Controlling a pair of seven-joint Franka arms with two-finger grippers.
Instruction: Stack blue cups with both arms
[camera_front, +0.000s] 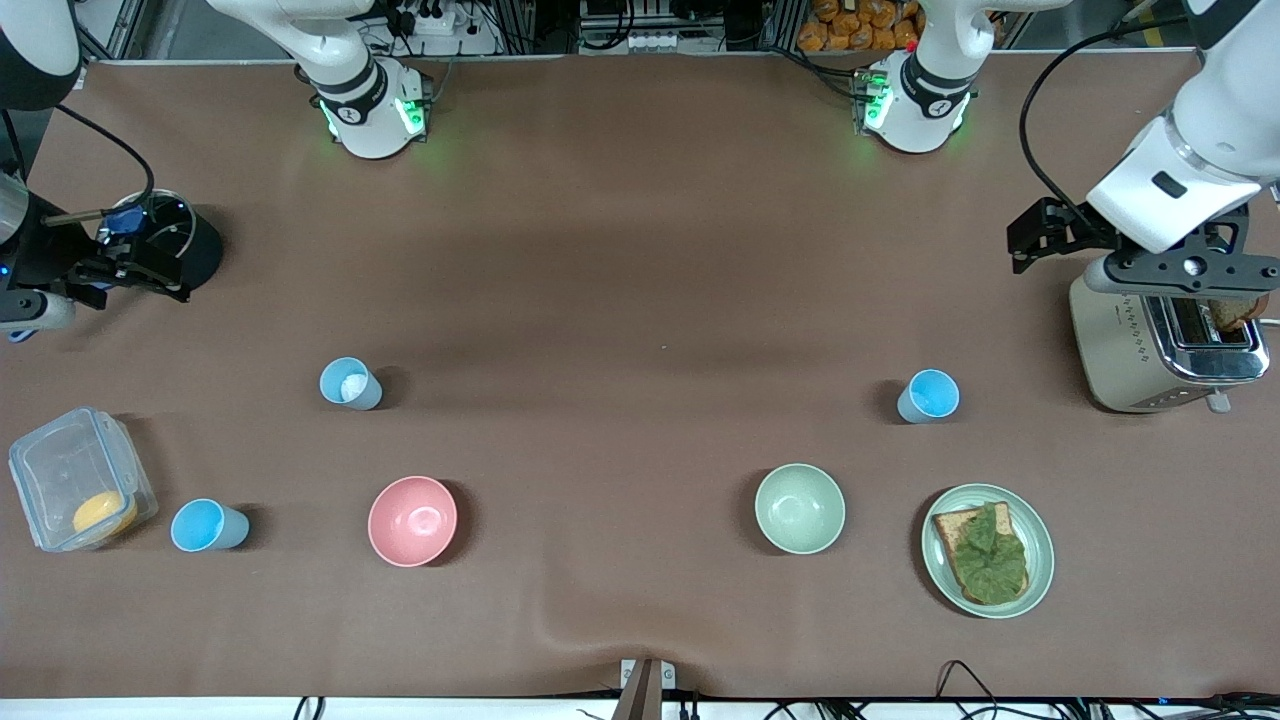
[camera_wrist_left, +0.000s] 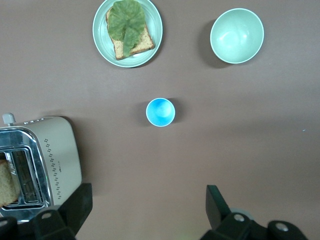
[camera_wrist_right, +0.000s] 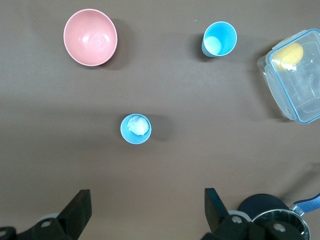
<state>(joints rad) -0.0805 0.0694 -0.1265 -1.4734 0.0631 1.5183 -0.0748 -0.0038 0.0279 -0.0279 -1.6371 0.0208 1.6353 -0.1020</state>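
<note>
I see both end effectors spread, empty: left end effector (camera_wrist_left: 145, 210) has blue cup (camera_wrist_left: 160, 112) at 12 o'clock; right end effector (camera_wrist_right: 145, 210) likewise, white-filled cup (camera_wrist_right: 135, 128).

**Item count on the table**

Three blue cups: one (camera_front: 350, 383) holding something white, one (camera_front: 928, 395) empty, one (camera_front: 207, 526) empty beside the clear box. Two bowls: one pink bowl (camera_front: 412, 520), one pale green bowl (camera_front: 799, 508). One green plate (camera_front: 1040, 548) with one slice of toast (camera_front: 985, 553) topped with a leaf. One toaster (camera_front: 1150, 350). One clear lidded box (camera_front: 70, 475). One black pot (camera_front: 190, 245). Two robot arms, so two tools: left tool (camera_wrist_left: 145, 212), right tool (camera_wrist_right: 145, 212).
</note>
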